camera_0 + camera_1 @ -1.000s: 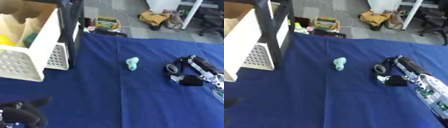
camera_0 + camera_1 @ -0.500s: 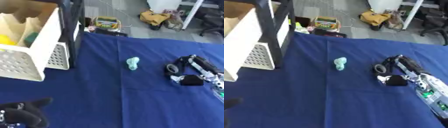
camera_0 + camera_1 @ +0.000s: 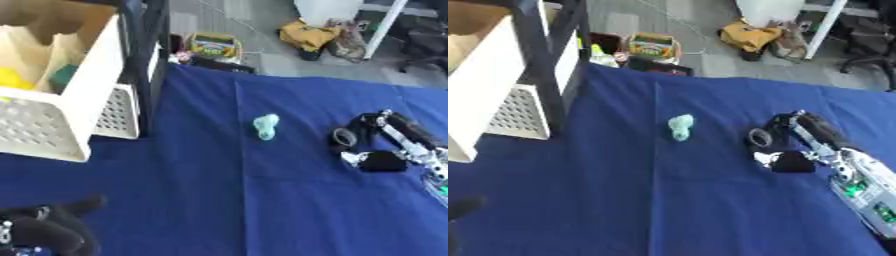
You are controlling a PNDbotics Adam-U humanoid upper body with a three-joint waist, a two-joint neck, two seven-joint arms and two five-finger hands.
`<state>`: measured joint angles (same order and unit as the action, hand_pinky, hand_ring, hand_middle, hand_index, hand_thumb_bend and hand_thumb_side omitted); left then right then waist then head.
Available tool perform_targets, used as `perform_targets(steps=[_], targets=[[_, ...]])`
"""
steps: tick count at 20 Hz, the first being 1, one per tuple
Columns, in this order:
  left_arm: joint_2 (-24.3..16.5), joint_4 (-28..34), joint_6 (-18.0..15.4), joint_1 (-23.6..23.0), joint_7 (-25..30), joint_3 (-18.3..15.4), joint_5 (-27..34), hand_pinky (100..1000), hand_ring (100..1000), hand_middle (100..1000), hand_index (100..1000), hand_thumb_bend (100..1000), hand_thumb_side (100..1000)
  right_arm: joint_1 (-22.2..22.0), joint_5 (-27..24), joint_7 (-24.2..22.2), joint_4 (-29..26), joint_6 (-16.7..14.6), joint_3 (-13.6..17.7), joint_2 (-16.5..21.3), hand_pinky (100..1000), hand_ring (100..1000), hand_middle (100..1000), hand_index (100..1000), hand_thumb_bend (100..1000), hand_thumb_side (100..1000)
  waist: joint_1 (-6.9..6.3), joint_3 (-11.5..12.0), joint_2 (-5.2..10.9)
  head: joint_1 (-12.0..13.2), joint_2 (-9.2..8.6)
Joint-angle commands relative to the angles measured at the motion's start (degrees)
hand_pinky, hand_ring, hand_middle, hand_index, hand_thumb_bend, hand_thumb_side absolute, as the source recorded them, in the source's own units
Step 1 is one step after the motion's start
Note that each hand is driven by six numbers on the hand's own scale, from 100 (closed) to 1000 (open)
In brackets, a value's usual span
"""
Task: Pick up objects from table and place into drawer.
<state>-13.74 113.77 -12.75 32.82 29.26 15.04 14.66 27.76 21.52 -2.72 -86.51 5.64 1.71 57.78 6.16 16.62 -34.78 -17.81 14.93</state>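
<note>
Little has changed since a second ago: the right hand (image 3: 785,150) stays on the blue surface (image 3: 219,200) right of the pale green object (image 3: 265,126), apart from it, fingers apparently curled around a black roll of tape. The small, lumpy object lies mid-surface. The left hand (image 3: 39,232) rests low left; whether open or closed is unclear. The white drawer (image 3: 61,85) stands open far left, clutter on the floor beyond.

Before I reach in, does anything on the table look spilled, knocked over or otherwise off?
Nothing stands out. The small pale green object lies alone on the blue cloth, clear of both hands. The white drawer at the left stands pulled out with yellow and green things inside. The right hand rests right of the object; the left hand sits idle at the lower left.
</note>
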Motion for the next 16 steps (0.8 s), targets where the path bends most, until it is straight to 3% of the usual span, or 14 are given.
perform_targets(steps=[1,16], targets=[[0.0,0.8,0.2,0.4,0.1,0.0,0.1,980,418,622,767,100,892,0.1,-0.9,0.3,-0.8,0.1,0.0,1.4,708,768,288,655,353,455,-0.12,0.0,1.47,-0.2,-0.78],[0.2,0.8,1.0,0.0,0.3,0.1,0.3,982,420,624,768,100,891,-0.1,-2.8,1.1,-2.8,0.8,0.1,1.8,703,762,270,643,333,459,-0.06,-0.3,2.18,-0.2,-0.32]])
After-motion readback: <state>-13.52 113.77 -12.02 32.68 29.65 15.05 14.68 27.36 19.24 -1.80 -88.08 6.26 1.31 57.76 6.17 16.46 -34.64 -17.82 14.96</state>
